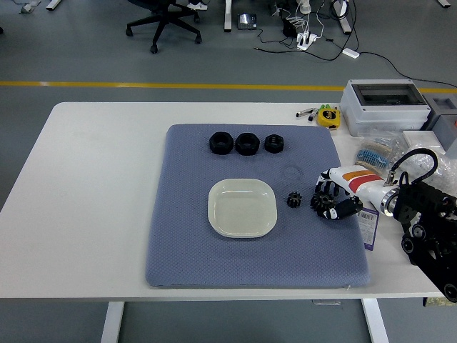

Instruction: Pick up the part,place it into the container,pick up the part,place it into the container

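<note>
On the blue-grey mat (214,257) lies a white square dish (242,207), with nothing in it. Just right of the dish sits a small black gear (293,199). Further right, my right hand (330,202) has its fingers curled around a larger black gear (323,204) that rests on the mat. Three black round parts (245,143) stand in a row along the mat's far side. My left arm is out of the picture.
A grey plastic box (383,105), bags of small parts (378,153), a yellow tape measure (328,116) and pens lie at the table's right side. A purple-edged card (369,227) lies under my right wrist. The table's left half is bare white.
</note>
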